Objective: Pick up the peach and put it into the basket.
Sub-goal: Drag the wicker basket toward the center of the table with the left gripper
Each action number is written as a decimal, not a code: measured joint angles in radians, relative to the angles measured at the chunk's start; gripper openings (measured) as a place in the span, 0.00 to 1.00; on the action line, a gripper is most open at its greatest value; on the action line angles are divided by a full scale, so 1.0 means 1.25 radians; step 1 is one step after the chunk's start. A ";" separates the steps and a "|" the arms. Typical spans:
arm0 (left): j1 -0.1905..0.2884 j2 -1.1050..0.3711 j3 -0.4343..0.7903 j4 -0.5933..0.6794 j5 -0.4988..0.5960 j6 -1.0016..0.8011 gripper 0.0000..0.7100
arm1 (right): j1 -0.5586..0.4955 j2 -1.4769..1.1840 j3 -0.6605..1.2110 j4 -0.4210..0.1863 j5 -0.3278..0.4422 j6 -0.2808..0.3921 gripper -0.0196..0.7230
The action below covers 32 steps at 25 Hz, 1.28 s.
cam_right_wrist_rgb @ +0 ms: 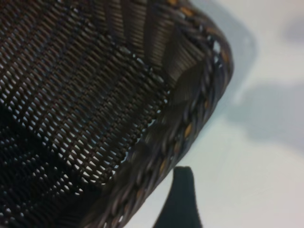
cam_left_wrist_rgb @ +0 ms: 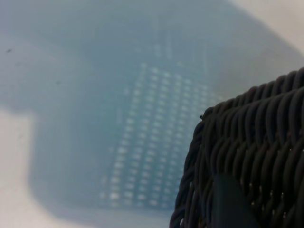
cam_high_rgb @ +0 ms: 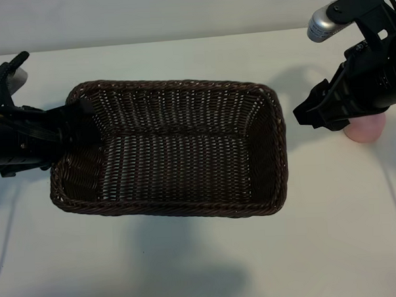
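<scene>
The dark brown wicker basket (cam_high_rgb: 174, 209) is held up above mid-table. My left gripper (cam_high_rgb: 85, 117) is at its left end, shut on the short wall there. The left wrist view shows one dark finger (cam_left_wrist_rgb: 232, 202) lying against the braided rim (cam_left_wrist_rgb: 266, 142). The pale pink peach (cam_high_rgb: 366, 130) rests on the table right of the basket, mostly hidden under my right arm. My right gripper (cam_high_rgb: 307, 115) hangs open just outside the basket's right rim, holding nothing. In the right wrist view one finger (cam_right_wrist_rgb: 183, 197) shows beside the basket's corner (cam_right_wrist_rgb: 199, 95).
The white tabletop (cam_high_rgb: 333, 234) lies open in front of the basket and to its right. The weave throws a dotted shadow on the table (cam_left_wrist_rgb: 142, 142) beside the left gripper. A silver cylinder (cam_high_rgb: 322, 23) sits on the right arm.
</scene>
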 joint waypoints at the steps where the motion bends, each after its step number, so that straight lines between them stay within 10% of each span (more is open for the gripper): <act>1: 0.000 0.000 0.000 -0.006 -0.003 0.010 0.46 | 0.000 0.000 0.000 0.000 0.000 0.000 0.83; 32: -0.062 0.277 -0.240 -0.114 -0.053 0.064 0.46 | 0.000 0.000 0.000 0.000 0.002 0.001 0.83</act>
